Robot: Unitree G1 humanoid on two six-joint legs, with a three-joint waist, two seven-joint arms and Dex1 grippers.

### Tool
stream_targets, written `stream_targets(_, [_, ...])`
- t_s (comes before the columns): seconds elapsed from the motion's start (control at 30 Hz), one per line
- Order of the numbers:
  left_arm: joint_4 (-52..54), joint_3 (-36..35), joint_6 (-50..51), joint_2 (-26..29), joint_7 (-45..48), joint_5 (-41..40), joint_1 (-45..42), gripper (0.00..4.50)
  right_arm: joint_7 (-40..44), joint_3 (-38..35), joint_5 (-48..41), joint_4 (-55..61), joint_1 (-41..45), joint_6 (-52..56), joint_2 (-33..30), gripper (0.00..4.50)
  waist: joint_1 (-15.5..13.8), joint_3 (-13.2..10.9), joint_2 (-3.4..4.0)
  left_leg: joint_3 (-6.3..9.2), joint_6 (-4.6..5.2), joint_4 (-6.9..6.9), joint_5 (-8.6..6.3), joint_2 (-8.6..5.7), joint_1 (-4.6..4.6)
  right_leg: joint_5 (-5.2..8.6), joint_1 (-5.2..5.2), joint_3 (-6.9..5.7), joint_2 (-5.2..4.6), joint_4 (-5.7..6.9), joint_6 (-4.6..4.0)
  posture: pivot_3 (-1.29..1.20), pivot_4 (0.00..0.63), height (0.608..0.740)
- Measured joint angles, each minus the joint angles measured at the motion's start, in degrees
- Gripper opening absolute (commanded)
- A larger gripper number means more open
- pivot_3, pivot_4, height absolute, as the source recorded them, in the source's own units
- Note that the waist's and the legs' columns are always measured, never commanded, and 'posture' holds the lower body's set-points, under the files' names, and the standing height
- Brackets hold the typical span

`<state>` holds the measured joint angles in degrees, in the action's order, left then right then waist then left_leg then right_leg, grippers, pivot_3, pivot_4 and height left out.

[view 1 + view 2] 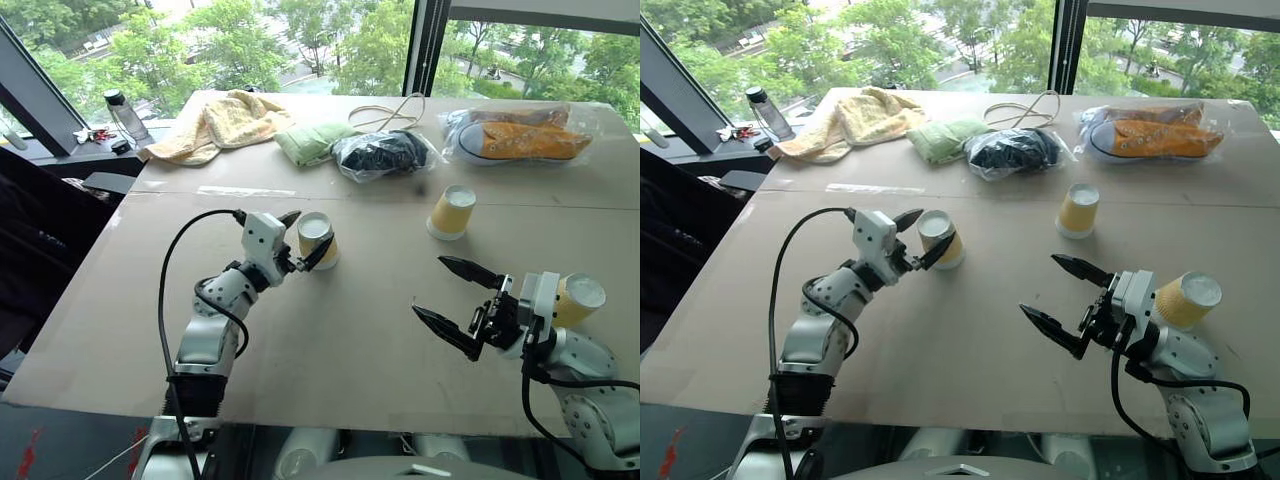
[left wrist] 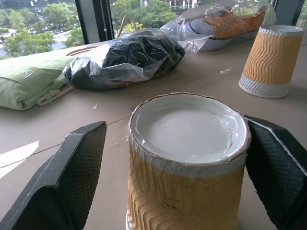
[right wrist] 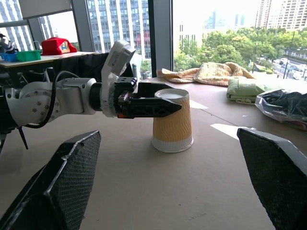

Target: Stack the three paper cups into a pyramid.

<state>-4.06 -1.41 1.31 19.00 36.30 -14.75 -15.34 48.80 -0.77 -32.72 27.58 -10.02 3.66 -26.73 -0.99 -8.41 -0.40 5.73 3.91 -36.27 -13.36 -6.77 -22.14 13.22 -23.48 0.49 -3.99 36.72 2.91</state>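
Worktop [image 1: 330, 340] cardboard-brown. Left hand [image 1: 303, 240] fingers apart, straddling inverted cup [image 1: 318, 241], not clamped. Right hand [image 1: 455, 300] fingers spread wide, empty. Second cup [image 1: 452, 212] inverted mid-worktop; third cup [image 1: 577, 299] beside right wrist.

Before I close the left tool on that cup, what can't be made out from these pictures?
- Contact: the left tool straddles the nearest cup; touching cannot be told.
- Third cup: lower part hidden behind the right arm, head views.
- Far cup: outside the right wrist view.
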Motion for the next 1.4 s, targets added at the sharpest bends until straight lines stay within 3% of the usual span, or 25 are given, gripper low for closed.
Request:
stream_targets(0.1, [-2.30, 0.15, -1.35, -0.50, 0.60, 0.03, -0.74, 4.37, -0.06, 0.01, 0.00, 0.00, -0.02, -0.01, 0.30, 4.50, 0.01, 0.00, 0.00, 0.00, 0.02, 0.00, -0.02, 0.00, 0.00, 0.00, 0.00, 0.00, 0.00, 0.01, 0.00, 0.00, 0.150, 0.740])
stream_targets(0.2, [-3.85, 0.17, -2.00, -0.95, 1.17, -0.02, -1.61, 3.56, -0.42, 0.03, 0.09, 0.00, -0.05, -0.01, 0.71, 4.50, -0.02, 0.00, 0.00, 0.00, 0.05, 0.00, -0.03, 0.00, 0.00, 0.00, 0.00, 0.00, 0.00, 0.01, 0.00, 0.00, 0.150, 0.740])
stream_targets(0.3, [-4.02, 0.16, -2.25, -1.38, 1.52, -0.06, -2.13, 2.41, -0.44, 0.05, 0.32, 0.01, -0.35, -0.02, 0.83, 4.50, -0.01, 0.00, 0.00, 0.00, 0.05, -0.01, -0.03, 0.00, 0.00, 0.00, 0.00, 0.00, 0.00, 0.01, 0.00, 0.00, 0.150, 0.740])
stream_targets(0.53, [-4.44, 0.29, -2.97, -1.08, 3.47, -0.02, -2.15, 2.41, -0.41, 0.04, 0.64, 0.00, -1.11, -0.20, 0.87, 4.50, 0.02, 0.00, 0.00, 0.00, 0.05, -0.01, -0.03, 0.00, 0.00, 0.00, 0.00, 0.00, 0.00, 0.02, 0.00, 0.00, 0.150, 0.740])
stream_targets(0.83, [-2.11, 7.04, -2.89, -0.25, 12.65, -0.06, -2.17, 2.41, -0.49, 0.02, 1.19, -0.02, -1.25, -1.44, 1.47, 4.50, 0.02, 0.00, 0.00, 0.01, 0.06, -0.01, -0.03, 0.00, 0.00, 0.00, 0.00, 0.00, 0.00, 0.02, 0.00, 0.00, 0.150, 0.740])
stream_targets(1.03, [-4.67, 10.99, -3.58, -3.97, 11.47, 2.72, -5.41, 2.41, -0.83, 0.02, 2.12, -0.15, -1.38, -1.63, 2.06, 4.50, -0.08, 0.00, -0.02, 0.01, 0.07, -0.03, -0.03, -0.01, 0.00, -0.01, 0.01, -0.01, 0.00, 0.02, 0.00, 0.00, 0.150, 0.740])
stream_targets(1.37, [-11.95, 10.73, -8.19, -6.67, 6.16, 6.64, -9.89, 2.41, -2.62, -0.04, 3.53, -0.89, -1.45, -2.06, 2.97, 4.50, 0.08, -0.01, -0.02, 0.01, 0.13, -0.04, 0.05, 0.00, 0.00, -0.01, 0.01, 0.00, 0.02, 0.03, 0.01, 0.00, 0.150, 0.740])
stream_targets(1.4, [-12.03, 10.69, -8.26, -6.65, 6.44, 6.45, -9.90, 3.42, -2.85, -0.04, 3.79, -1.01, -1.41, -2.20, 3.09, 4.50, 0.08, -0.01, -0.02, 0.01, 0.14, -0.04, 0.06, -0.01, 0.00, -0.01, 0.01, 0.00, 0.02, 0.03, 0.01, 0.00, 0.150, 0.740])
